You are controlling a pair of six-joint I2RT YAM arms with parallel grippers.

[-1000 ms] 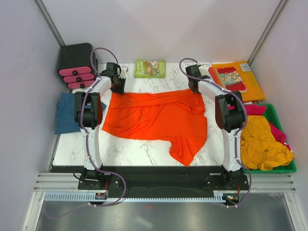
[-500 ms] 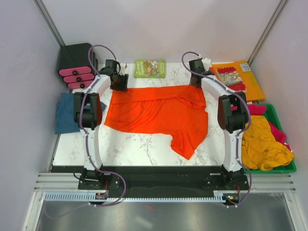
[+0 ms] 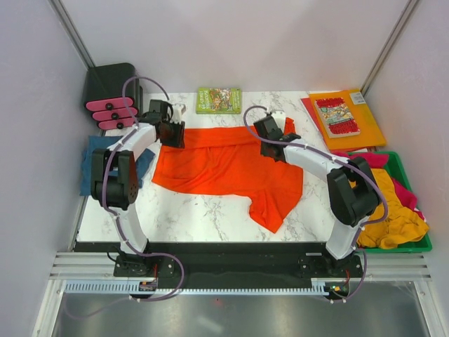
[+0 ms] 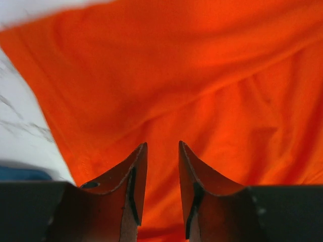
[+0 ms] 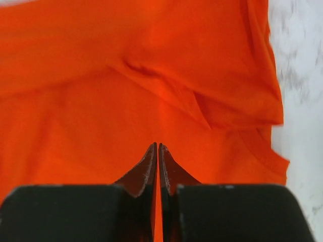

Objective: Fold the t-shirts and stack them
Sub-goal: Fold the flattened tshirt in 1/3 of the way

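A bright orange-red t-shirt (image 3: 224, 165) lies spread on the marble table (image 3: 175, 214), with a sleeve trailing toward the near edge. My left gripper (image 3: 173, 133) hovers over its far left corner. In the left wrist view the left gripper (image 4: 161, 145) is open and empty, with the cloth (image 4: 202, 75) below it. My right gripper (image 3: 264, 129) is over the shirt's far right part. In the right wrist view the right gripper (image 5: 157, 145) is shut and empty above a creased fold (image 5: 166, 91). A teal-blue t-shirt (image 3: 91, 168) lies at the table's left edge.
A green bin (image 3: 407, 246) at the right holds mustard-yellow (image 3: 386, 210) and magenta-pink (image 3: 403, 193) shirts. An orange folder (image 3: 368, 126) with a comic book (image 3: 335, 114) lies at the back right. There is a green book (image 3: 219, 100) at the back and a black box (image 3: 111, 91) at the back left.
My right arm has swung left from the shirt's far right corner. The left gripper has shifted slightly nearer. The shirt's far edge moved a little back.
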